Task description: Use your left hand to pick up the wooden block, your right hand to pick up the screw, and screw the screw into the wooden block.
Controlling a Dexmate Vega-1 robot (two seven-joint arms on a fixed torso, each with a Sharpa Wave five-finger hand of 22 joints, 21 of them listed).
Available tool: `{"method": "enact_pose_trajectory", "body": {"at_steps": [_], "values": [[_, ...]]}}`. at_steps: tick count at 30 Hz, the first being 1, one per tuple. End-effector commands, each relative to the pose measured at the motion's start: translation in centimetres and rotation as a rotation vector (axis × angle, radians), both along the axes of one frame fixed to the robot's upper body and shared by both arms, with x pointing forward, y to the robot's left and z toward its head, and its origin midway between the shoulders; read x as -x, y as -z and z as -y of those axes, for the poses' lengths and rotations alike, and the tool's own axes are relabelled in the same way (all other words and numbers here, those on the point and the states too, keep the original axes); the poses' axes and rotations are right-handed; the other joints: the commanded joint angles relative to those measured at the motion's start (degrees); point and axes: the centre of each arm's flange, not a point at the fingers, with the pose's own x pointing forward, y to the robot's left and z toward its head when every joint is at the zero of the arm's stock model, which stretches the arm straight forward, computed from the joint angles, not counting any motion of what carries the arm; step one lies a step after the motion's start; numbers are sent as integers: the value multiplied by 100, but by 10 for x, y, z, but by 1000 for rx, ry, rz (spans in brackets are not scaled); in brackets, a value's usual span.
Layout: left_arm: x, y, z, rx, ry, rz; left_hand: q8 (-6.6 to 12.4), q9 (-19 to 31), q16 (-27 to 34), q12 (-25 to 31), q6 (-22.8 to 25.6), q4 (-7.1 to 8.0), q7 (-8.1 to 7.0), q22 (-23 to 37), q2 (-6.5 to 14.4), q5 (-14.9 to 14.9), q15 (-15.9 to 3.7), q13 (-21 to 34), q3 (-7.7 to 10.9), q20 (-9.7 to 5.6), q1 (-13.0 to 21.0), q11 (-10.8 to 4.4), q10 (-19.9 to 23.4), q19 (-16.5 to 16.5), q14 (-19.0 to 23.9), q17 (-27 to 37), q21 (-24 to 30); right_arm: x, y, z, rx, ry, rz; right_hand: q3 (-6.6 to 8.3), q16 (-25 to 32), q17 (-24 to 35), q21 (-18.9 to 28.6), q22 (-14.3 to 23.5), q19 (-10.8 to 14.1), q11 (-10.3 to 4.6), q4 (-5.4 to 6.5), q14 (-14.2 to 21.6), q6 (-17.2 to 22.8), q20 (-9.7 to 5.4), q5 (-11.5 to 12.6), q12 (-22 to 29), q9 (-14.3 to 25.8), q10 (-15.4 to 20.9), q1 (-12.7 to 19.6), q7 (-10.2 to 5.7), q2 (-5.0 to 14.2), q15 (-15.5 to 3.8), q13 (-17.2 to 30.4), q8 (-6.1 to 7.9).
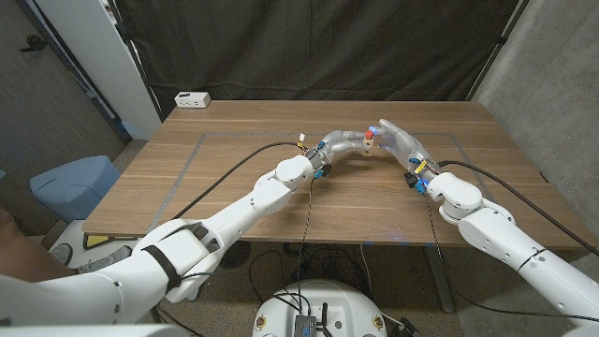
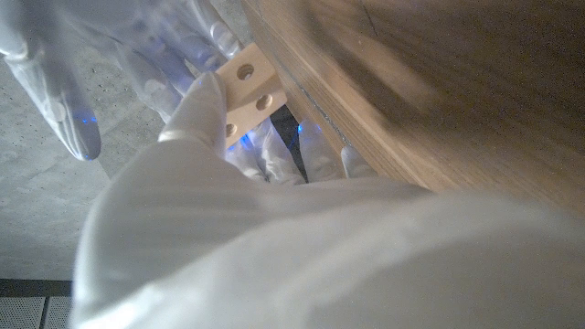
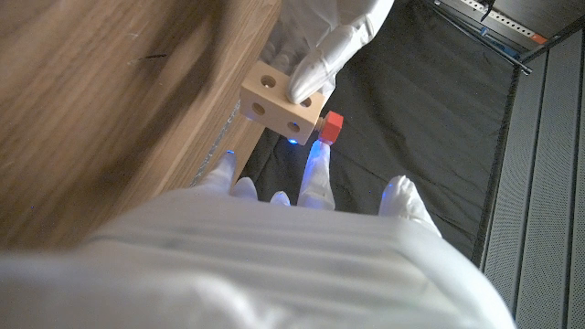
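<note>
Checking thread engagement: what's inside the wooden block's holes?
Wooden block, held by left hand: two visible holes look empty. Red screw sits at its far side; shaft hidden.

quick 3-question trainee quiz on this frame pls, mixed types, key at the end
1. True or false: the wooden block lies on the table.
2. Which hand grips the block? A) left hand B) right hand C) a person's hand
3. Fill in: the screw has a ____ head.

Key: 1 false, the block is held up between the two hands; 2 A; 3 red. The right hand is not actually pinching the screw.
</note>
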Motion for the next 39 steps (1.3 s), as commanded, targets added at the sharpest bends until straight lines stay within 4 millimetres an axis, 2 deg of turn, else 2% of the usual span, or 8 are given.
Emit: {"method": "enact_pose_trajectory", "body": {"at_steps": [1, 14, 39], "values": [[0, 0, 0, -1, 0, 1, 33, 12, 23, 204, 213, 353, 139, 12, 507, 45, -309, 880, 370, 20, -422, -10, 76, 18, 57, 19, 43, -1, 0, -2, -2, -21, 5, 2, 40, 11, 27, 27, -49, -46, 24, -518, 114, 8, 10, 41, 4, -136, -58, -26, -15, -38, 11, 66], [0, 2, 0, 3, -3, -6, 33, 12, 25, 204, 213, 350, 140, 12, 512, 46, -310, 881, 374, 22, -416, -10, 66, 19, 62, 20, 43, 0, 1, -1, -10, -10, 0, 21, 82, -5, 70, 26, -11, -154, 10, -463, 487, 34, 22, 128, 2, 89, -52, 27, 10, -88, 7, 195], [-2, 1, -1, 4, -4, -11, 28, 12, 17, 208, 203, 360, 150, 13, 528, 49, -305, 875, 387, 19, -427, -11, 70, 24, 56, 18, 44, 2, 5, 3, -22, 5, -9, 63, 132, -21, 117, 25, 137, -235, -29, -308, 858, 52, 26, 184, -2, 400, -5, 72, 40, -127, 2, 262]]}}
